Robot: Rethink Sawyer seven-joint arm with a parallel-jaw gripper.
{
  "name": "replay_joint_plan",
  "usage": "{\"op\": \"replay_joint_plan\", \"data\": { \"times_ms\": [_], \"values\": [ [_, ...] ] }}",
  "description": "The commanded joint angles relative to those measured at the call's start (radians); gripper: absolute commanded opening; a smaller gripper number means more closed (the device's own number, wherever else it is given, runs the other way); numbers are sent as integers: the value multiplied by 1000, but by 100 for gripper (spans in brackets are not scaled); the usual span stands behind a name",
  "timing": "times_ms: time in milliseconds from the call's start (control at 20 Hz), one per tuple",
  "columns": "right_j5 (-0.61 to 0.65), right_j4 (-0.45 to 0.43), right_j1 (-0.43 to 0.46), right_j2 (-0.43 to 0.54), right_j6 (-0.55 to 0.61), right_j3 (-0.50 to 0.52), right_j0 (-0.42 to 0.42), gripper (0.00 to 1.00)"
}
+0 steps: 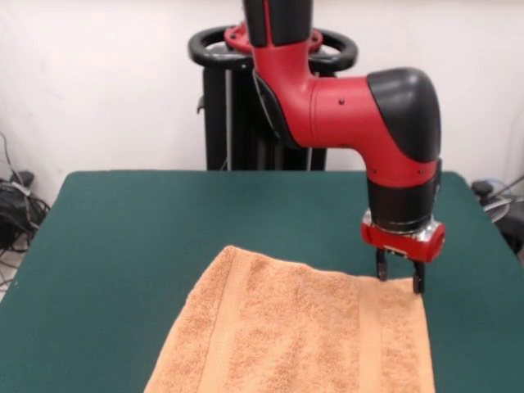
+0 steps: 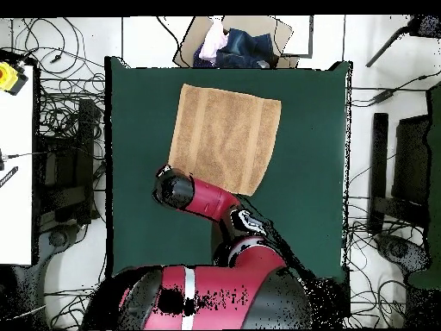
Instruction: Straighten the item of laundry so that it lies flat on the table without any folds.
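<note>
Gripper (image 1: 400, 277) at towel (image 1: 299, 332) far corner, 2 fingers apart, possibly touching cloth. Risk: dragging corner rumples flat towel on worktop (image 1: 123, 237).

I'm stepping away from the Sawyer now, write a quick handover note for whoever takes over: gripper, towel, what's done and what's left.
Gripper: open, fingers pointing down, at the towel's far right corner as the front view shows it; I cannot tell whether it touches the cloth.
Towel: spread on the green table, turned slightly against the table's edges. From overhead it looks like a flat rectangle with no folds showing; the arm covers the lower left corner.
Done: the towel appears essentially flattened.
Left: lift the arm clear, check the hidden corner for a tuck, and smooth it if there is one.
</note>
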Motion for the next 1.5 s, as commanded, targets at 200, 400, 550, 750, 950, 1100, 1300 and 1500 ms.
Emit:
{"op": "replay_joint_plan", "data": {
  "times_ms": [200, 400, 550, 750, 950, 1100, 1300, 1500],
  "values": [
    [-83, -24, 96, -29, 126, -51, 26, 100],
    [-93, -31, 108, -35, 123, -61, 21, 100],
    [-101, -28, 108, -45, 129, -62, 26, 100],
    [-105, -24, 108, -49, 135, -60, 28, 100],
    [-109, -18, 106, -63, 144, -60, 38, 100],
    [-115, -23, 109, -67, 140, -62, 37, 100],
    [-120, -27, 115, -77, 137, -68, 40, 100],
    [-124, -29, 117, -91, 138, -75, 48, 100]
  ]
}}
